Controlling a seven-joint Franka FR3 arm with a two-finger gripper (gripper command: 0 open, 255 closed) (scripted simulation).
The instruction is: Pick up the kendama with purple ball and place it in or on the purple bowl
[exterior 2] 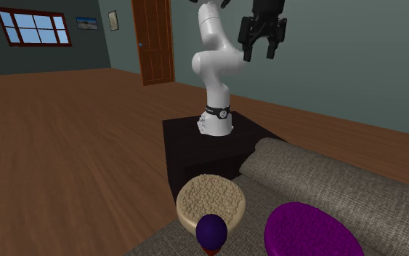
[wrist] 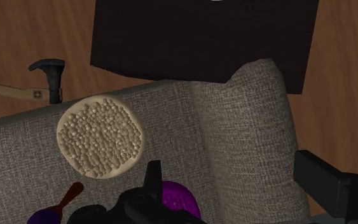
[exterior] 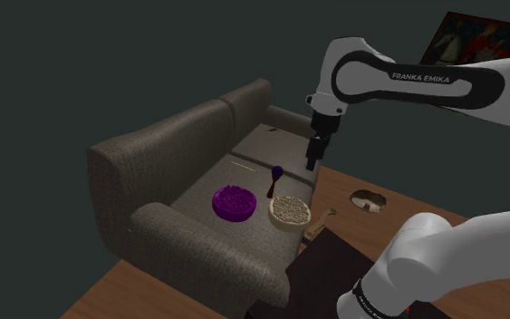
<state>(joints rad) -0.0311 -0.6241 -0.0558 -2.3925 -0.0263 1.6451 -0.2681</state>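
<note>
So the kendama with the purple ball and thin red handle [exterior: 274, 180] sits on the seat of the brown-grey fabric sofa [exterior: 180, 136]. Its ball end is up and its long axis is more or less upright, maybe a bit tilted. It's just behind the gap between the round purple bowl [exterior: 233, 201] and the round beige pebbly-looking bowl [exterior: 290, 210]. It's close to both and seems to touch neither.

The black two-finger hand [exterior 2: 262, 49] hangs well above the cushions, fingers spread, nothing in them. In the shoulder view the kendama lies down and to the left of the hand. The next move is probably a drop that way, closing across the handle just under the ball.

The purple bowl is right beside it, further to that view's left, so the carry looks short. Knocking the thing over on approach looks like the main risk.
</note>
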